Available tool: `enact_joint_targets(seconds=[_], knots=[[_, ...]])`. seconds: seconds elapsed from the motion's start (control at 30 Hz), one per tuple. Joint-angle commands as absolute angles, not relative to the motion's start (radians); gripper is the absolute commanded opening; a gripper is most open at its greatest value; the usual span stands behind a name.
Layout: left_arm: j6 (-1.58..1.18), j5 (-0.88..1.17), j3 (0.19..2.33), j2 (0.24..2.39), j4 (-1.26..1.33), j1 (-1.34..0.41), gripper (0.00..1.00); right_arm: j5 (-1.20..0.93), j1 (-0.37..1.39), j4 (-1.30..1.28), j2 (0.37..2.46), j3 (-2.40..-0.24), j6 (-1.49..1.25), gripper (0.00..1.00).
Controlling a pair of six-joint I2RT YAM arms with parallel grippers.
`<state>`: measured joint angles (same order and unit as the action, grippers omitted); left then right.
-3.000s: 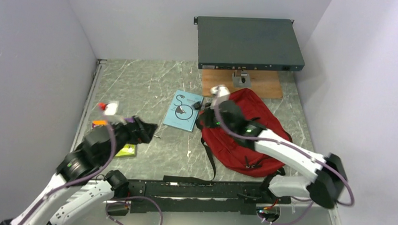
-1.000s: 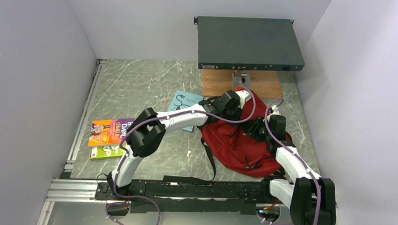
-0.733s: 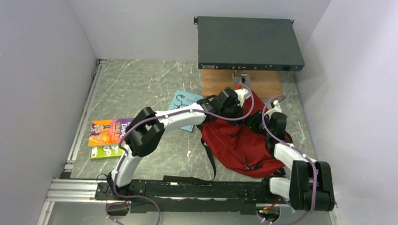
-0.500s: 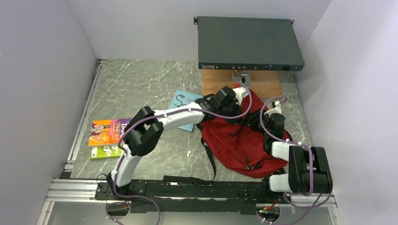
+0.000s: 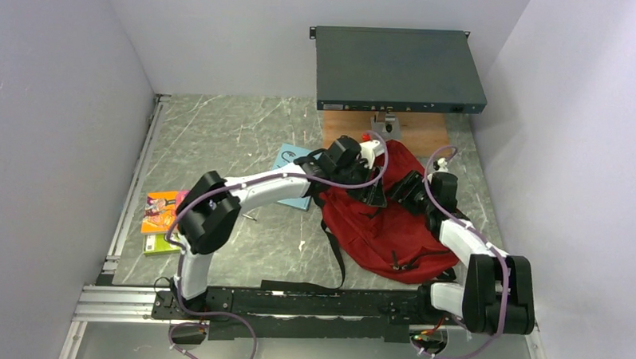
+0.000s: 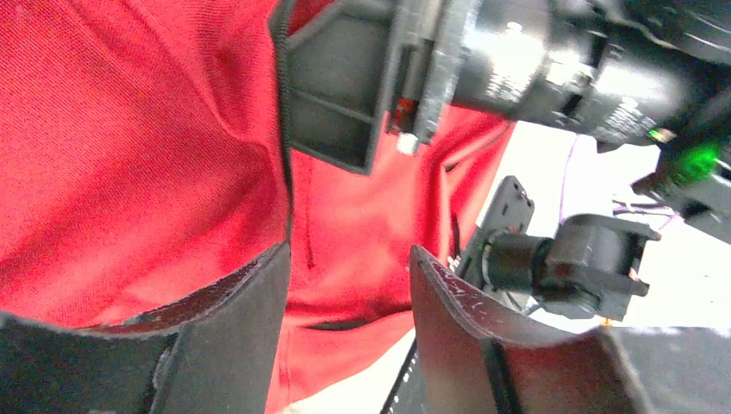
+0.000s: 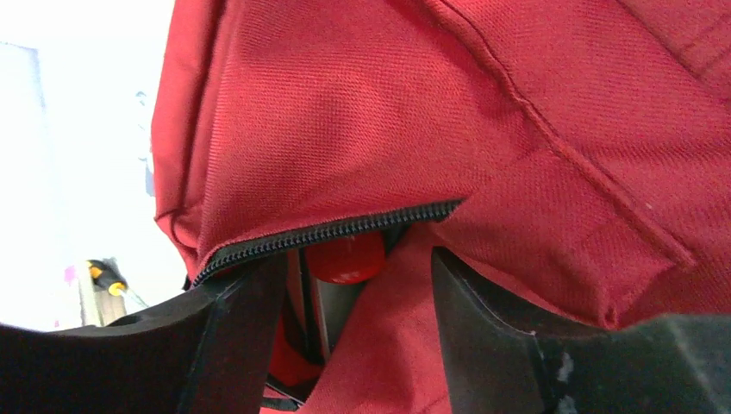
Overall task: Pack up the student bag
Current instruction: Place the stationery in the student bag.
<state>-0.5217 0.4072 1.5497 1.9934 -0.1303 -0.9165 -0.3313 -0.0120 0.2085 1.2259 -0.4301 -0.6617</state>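
Our left pincer [image 5: 375, 194] and right pincer [image 5: 407, 191] sit close together just right of frame centre, jaws parted on both.

My left gripper [image 6: 346, 276] has its two fingers apart, with the red fabric of the student bag [image 6: 129, 155] showing in the gap. A black zipper [image 6: 283, 138] runs down toward one fingertip. The right arm [image 6: 534, 69] crosses the upper right, close over the bag.

Pale walls [image 5: 62, 99] enclose a grey marbled table [image 5: 221, 132].
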Motion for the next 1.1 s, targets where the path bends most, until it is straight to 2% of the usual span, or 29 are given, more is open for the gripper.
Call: enact_joint_targets(seconds=[0.0,0.17,0.23,0.27,0.3,0.43,0.53,0.67,0.8,0.97,1.07], knots=[[-0.522,0.476,1.500,1.812,-0.059,-0.913,0.60,-0.270,-0.008,-0.064,1.174,-0.504,-0.559,0.67],[-0.507,0.466,1.414,1.711,-0.078,-0.913,0.66,-0.233,-0.008,-0.190,1.105,-0.526,-0.521,0.66],[-0.500,0.436,1.372,1.677,-0.098,-0.912,0.72,-0.216,-0.007,-0.270,1.049,-0.538,-0.509,0.64],[-0.492,0.423,1.351,1.660,-0.107,-0.912,0.80,-0.205,-0.005,-0.314,1.013,-0.546,-0.503,0.64],[-0.488,0.408,1.322,1.640,-0.113,-0.912,0.83,-0.186,-0.006,-0.361,0.973,-0.556,-0.498,0.64],[-0.491,0.363,1.192,1.553,-0.096,-0.910,0.84,-0.075,0.094,-0.497,0.813,-0.612,-0.481,0.63],[-0.512,0.347,1.112,1.487,-0.073,-0.910,0.83,0.039,0.268,-0.494,0.779,-0.654,-0.495,0.62],[-0.544,0.326,1.008,1.393,-0.027,-0.911,0.83,0.209,0.536,-0.502,0.908,-0.744,-0.422,0.61],[-0.552,0.258,0.920,1.270,-0.051,-0.911,0.83,0.326,0.660,-0.585,1.075,-0.870,-0.396,0.54],[-0.561,0.175,0.814,1.126,-0.075,-0.909,0.87,0.449,0.788,-0.640,1.194,-0.914,-0.405,0.43],[-0.564,0.176,0.788,1.084,-0.104,-0.906,0.88,0.514,0.838,-0.673,1.274,-0.937,-0.379,0.44]])
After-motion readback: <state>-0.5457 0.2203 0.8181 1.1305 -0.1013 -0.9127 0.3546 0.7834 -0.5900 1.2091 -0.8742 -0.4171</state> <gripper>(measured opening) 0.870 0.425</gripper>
